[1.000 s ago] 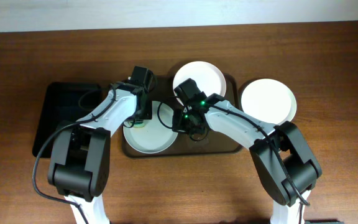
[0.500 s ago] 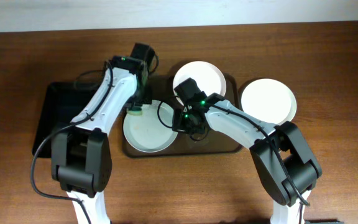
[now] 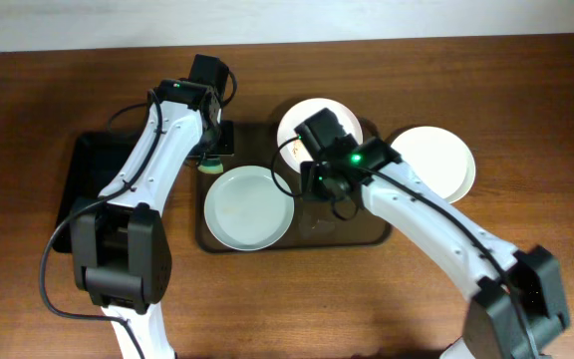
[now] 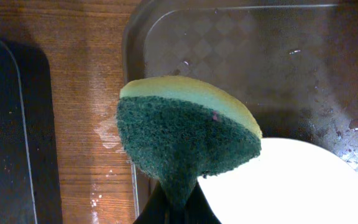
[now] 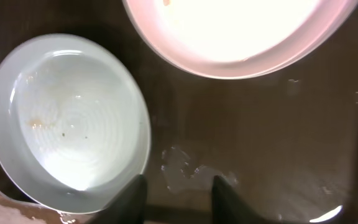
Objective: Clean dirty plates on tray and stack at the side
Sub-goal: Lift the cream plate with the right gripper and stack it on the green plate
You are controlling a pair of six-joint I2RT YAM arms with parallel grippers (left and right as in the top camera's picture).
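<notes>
Gripping a sponge [image 4: 188,140], the left hand [image 4: 174,210] is closed on its lower tip, green scrub face toward the camera, yellow layer on top. Seen from overhead, the sponge hangs over the back-left rim of the brown tray [image 3: 339,227], just beside the front plate [image 3: 248,206]. Cannot tell if it touches rim or plate. The right hand [image 5: 179,194] is open, fingers apart, nothing between them, over the tray floor between the two plates on the tray. The front plate lies in the tray's left half, with faint brownish smears in its middle in the right wrist view. The back plate [image 3: 312,118] lies at the tray's far edge, partly covered by the right arm [image 3: 407,199]. The third plate [image 3: 434,160] lies on the bench [image 3: 526,90] just right of the tray, outside it. A black tray [image 3: 80,194] lies on the bench left of the brown tray, and the left arm [image 3: 157,150] crosses above it. Water drops show on the tray floor and on the bench beside the rim.
</notes>
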